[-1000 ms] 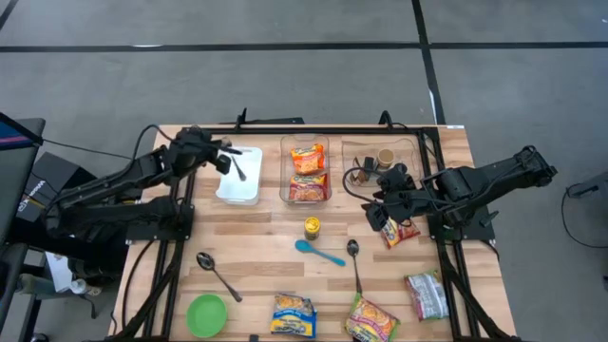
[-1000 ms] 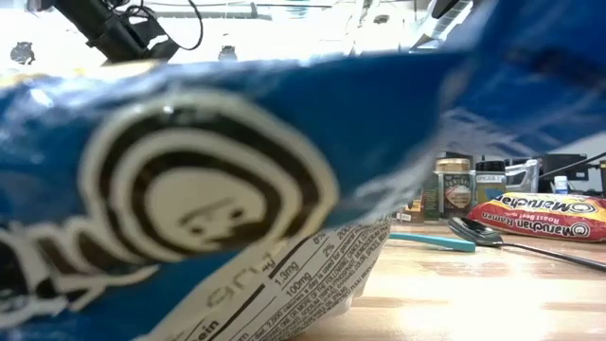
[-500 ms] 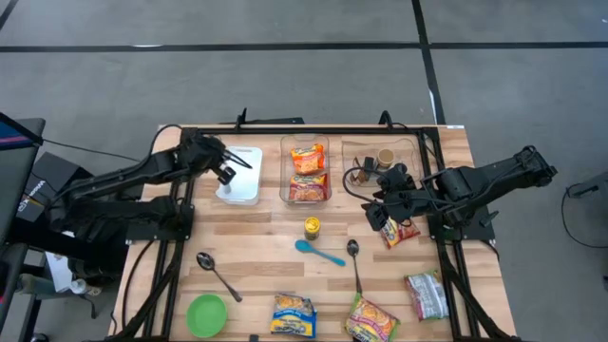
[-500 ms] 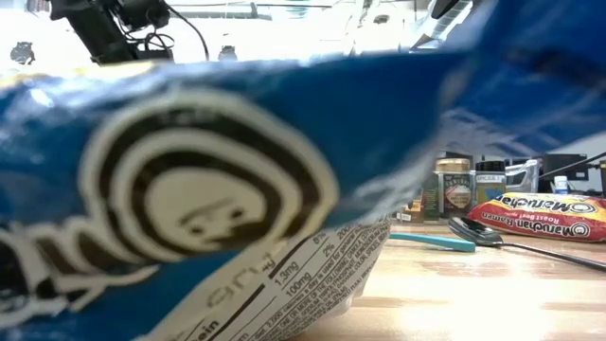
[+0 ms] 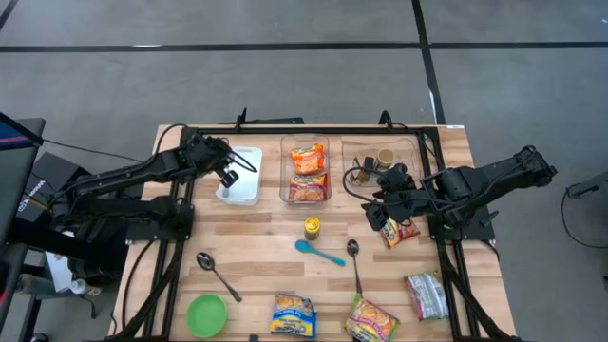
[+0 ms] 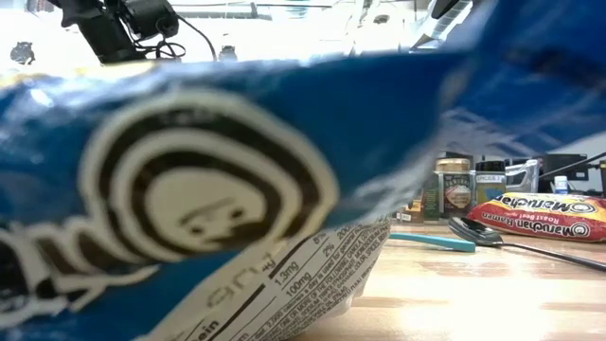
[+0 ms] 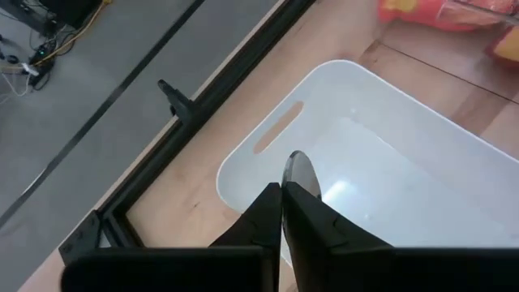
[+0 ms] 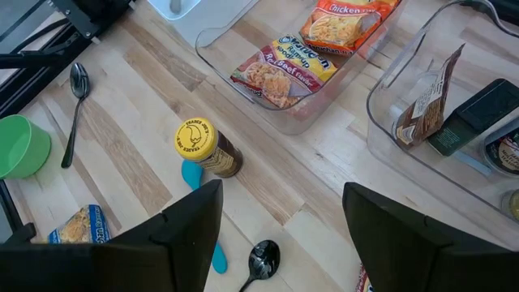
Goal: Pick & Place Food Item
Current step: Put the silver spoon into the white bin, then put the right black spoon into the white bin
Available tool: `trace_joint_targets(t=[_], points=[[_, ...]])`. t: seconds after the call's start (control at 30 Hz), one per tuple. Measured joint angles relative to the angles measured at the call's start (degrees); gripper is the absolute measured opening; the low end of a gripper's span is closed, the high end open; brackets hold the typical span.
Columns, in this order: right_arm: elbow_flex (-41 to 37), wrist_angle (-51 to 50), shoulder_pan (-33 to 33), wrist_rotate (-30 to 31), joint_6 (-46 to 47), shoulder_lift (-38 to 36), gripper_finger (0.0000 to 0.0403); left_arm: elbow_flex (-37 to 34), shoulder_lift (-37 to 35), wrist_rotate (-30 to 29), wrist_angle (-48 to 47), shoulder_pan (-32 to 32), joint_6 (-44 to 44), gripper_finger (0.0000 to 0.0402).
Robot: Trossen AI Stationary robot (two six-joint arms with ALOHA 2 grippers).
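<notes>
My left gripper (image 5: pixel 228 173) hangs over the white bin (image 5: pixel 239 182) at the table's far left, shut on a metal spoon. The spoon's shiny rounded end (image 7: pixel 301 173) sticks out past the fingertips (image 7: pixel 281 193). My right gripper (image 5: pixel 382 215) is open and empty above the table's right half, beside a red ramen packet (image 5: pixel 401 232) that lies flat on the wood. Two ramen packets (image 5: pixel 307 173) lie in a clear bin. In the low view, a blue packet (image 6: pixel 227 189) close to the camera hides most of the table. My left gripper pinches the spoon between its two shut fingers. Only the spoon's rounded end (image 7: pixel 298 166) shows beyond the fingertips, and the fingers hide the rest. The fingers slant down toward the white bin. The spoon is clear of the bin's floor.
A yellow-lidded jar (image 5: pixel 312 227), a teal spoon (image 5: pixel 319 252) and a metal spoon (image 5: pixel 353 258) lie mid-table. Another spoon (image 5: pixel 217 274), a green cup (image 5: pixel 206 314) and several packets (image 5: pixel 293 315) lie near the front edge. A clear bin (image 5: pixel 385 155) with small containers stands far right.
My left gripper has moved a little toward the table's near edge over the white bin and has turned, still shut on the spoon.
</notes>
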Motion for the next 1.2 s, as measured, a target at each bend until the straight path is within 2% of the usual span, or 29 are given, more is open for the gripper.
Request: trace_joint_targets(t=[0.3,0.77,1.07,1.2], points=[[0.0,-0.01,0.02,-0.02,-0.01,0.0,0.0249,0.0,-0.02,0.37,0.0,0.0,-0.02,0.001],[0.0,0.0,0.0,-0.04,-0.02,0.0,0.0249,-0.07,-0.04,5.82,2.29,-0.02,-0.05,0.0012],[0.0,0.0,0.02,-0.04,-0.01,0.0,0.0249,-0.07,-0.04,8.36,2.66,-0.02,2.29,0.0065],[0.0,0.0,0.01,-0.04,-0.02,0.0,0.0249,-0.09,-0.04,8.35,3.79,-0.02,-0.71,0.0081]])
